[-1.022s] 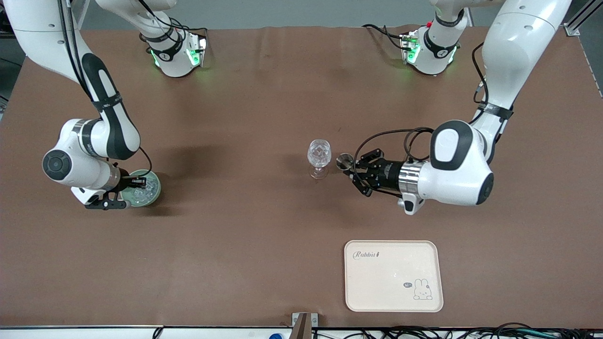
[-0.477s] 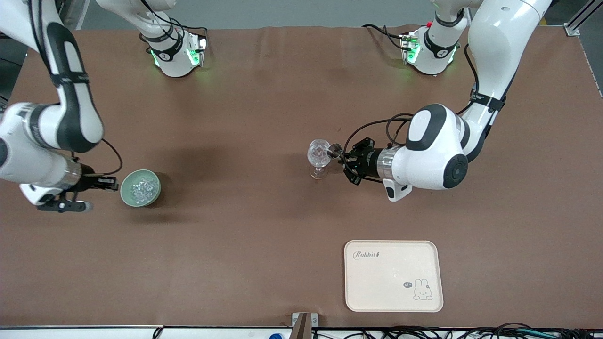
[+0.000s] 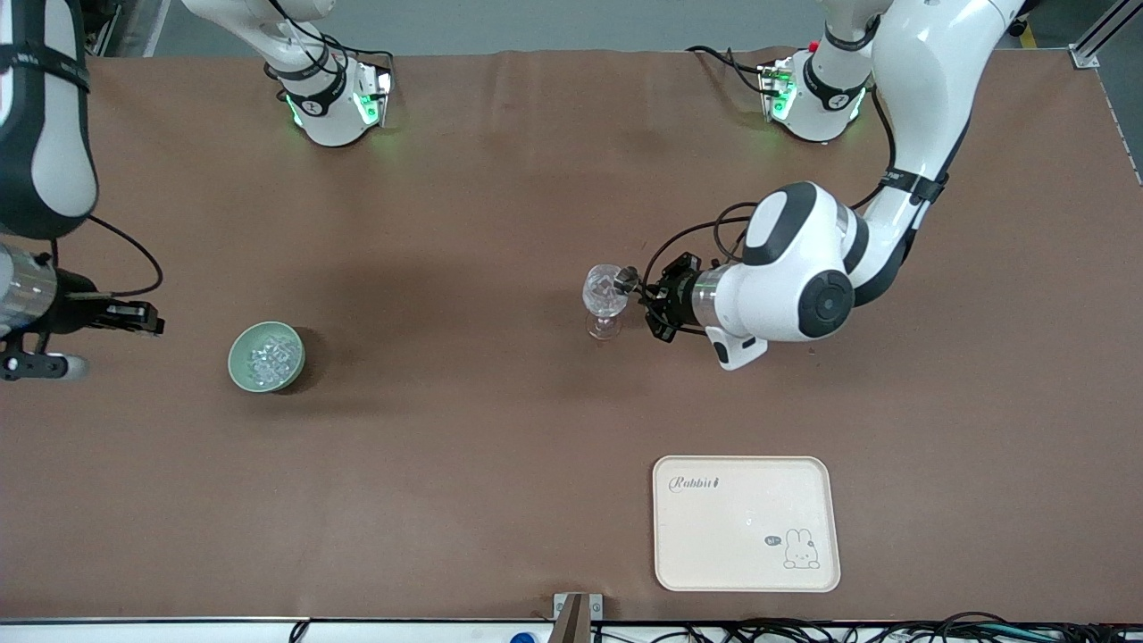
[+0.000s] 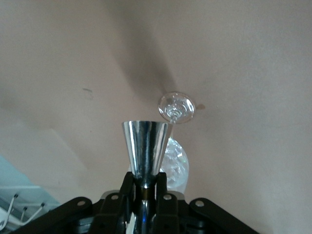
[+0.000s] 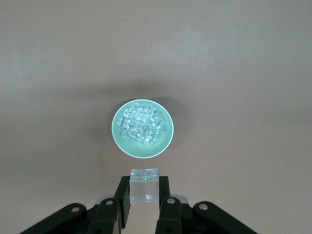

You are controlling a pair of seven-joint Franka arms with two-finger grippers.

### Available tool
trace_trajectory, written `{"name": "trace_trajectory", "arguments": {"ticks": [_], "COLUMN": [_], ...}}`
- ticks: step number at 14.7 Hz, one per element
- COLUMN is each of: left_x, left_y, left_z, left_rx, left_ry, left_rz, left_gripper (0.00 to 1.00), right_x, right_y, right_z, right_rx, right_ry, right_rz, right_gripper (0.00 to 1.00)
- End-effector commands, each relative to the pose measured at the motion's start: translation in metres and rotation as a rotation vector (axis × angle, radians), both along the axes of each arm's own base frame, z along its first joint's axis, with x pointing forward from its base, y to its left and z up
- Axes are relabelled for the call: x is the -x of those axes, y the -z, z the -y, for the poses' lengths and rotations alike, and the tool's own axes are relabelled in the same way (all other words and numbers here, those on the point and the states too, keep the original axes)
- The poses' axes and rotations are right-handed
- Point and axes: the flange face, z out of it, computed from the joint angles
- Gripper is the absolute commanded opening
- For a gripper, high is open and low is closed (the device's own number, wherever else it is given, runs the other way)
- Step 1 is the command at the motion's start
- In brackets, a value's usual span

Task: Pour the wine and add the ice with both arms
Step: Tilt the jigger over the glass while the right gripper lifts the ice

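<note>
Right gripper (image 5: 143, 202) clamping ice cube (image 5: 144, 185), left gripper (image 4: 145, 187) pinching steel jigger (image 4: 145, 148)

A brown table (image 3: 500, 446) fills nearly the whole front view, lit evenly, with soft shadows on it. Grey floor (image 3: 536, 27) shows along its top edge, an aluminium frame rail (image 3: 1103, 36) at one corner, black cables (image 3: 848, 632) along the bottom.

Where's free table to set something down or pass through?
Free: the wide stretch between bowl and glass, and the strip from bowl to tray. Crowded: around the glass, where the left pincer tips a metal cup. The right pincer holds an ice cube.
</note>
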Motion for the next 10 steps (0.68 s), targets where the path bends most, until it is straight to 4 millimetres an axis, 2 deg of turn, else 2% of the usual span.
{"name": "trace_trajectory", "arguments": {"ticks": [1,4,7,10], "left_x": [0.011,0.015,0.022,0.024], "left_y": [-0.006,-0.005,-0.01,-0.011], "left_z": [0.002,0.008,0.019,0.021], "left_rx": [-0.071,-0.116,-0.206,-0.209], "left_ry": [0.004,0.006,0.004,-0.001], "left_rz": [0.028,0.045,0.094,0.094], "left_gripper": [0.01,0.01,0.01,0.01], "right_x": [0.017,0.03,0.047,0.067], "right_y": [-0.035,-0.059,-0.076,-0.087], "right_z": [-0.012,-0.025,-0.036,-0.038], "right_rx": [-0.009,-0.013,-0.018,-0.021], "right_ry": [-0.009,-0.02,-0.038,-0.045], "right_rz": [0.029,0.043,0.06,0.067], "right_gripper": [0.07,0.07,0.07,0.07]}}
